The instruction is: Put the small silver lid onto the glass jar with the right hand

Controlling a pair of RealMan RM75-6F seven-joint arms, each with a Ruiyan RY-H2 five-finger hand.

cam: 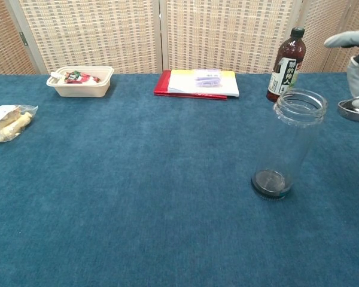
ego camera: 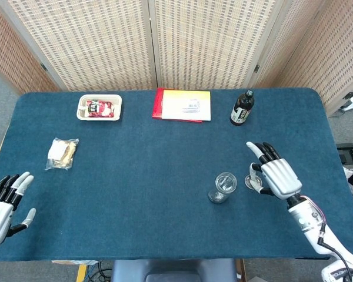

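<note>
An open clear glass jar (ego camera: 223, 187) (cam: 289, 145) stands upright on the blue table, right of centre. My right hand (ego camera: 276, 175) (cam: 356, 75) is raised just right of the jar and pinches the small silver lid (ego camera: 252, 183) (cam: 353, 109) between thumb and a finger, about level with the jar's mouth. The lid hangs clear of the jar, to its right. My left hand (ego camera: 4, 204) hovers at the table's near left corner with fingers spread and nothing in it.
A dark bottle (ego camera: 242, 108) (cam: 286, 65) stands behind the jar. A red and yellow book (ego camera: 182, 105) lies at the back centre, a food tray (ego camera: 99, 107) at the back left, and a bagged snack (ego camera: 63, 153) on the left. Woven screens close off the back.
</note>
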